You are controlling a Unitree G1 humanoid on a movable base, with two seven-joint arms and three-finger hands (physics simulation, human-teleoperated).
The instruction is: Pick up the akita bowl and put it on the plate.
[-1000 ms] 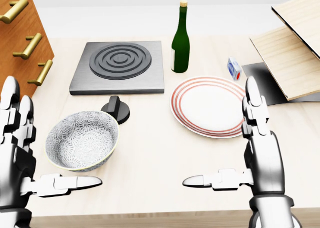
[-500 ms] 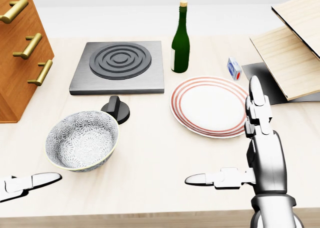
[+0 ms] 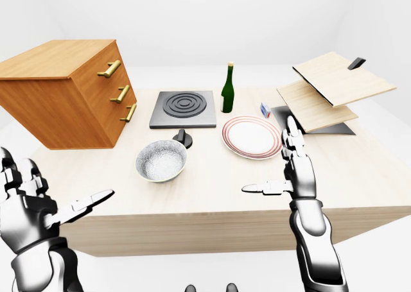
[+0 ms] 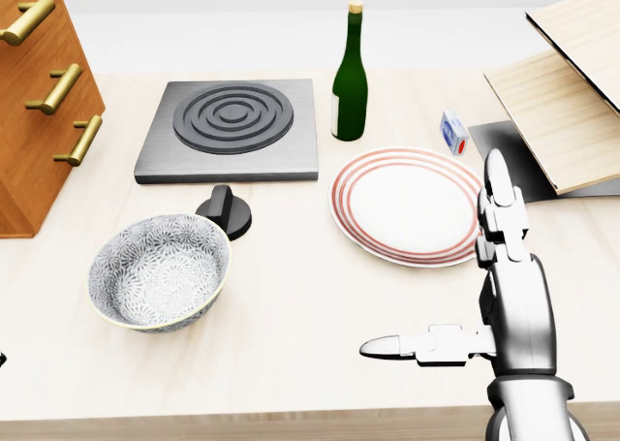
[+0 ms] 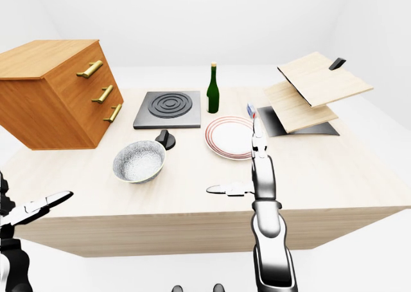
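Right hand (image 4: 513, 310): open and upright. Fingers (image 4: 502, 208) straight, pointing to the top of the head view; thumb (image 4: 399, 345) stretched level toward the left. Forearm (image 3: 314, 240) rises near vertical from the bottom edge.

Left hand (image 3: 31, 208): open, low at the left edge of the left-eye view (almost wholly outside the head view). Fingers spread upward; thumb (image 3: 90, 201) pointing right.

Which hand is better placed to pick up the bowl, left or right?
Probably the left. In the left-eye view the bowl lies left of centre, and the open left hand is at lower left, on its side. The open right hand hovers beside the plate, seemingly farther from the bowl.
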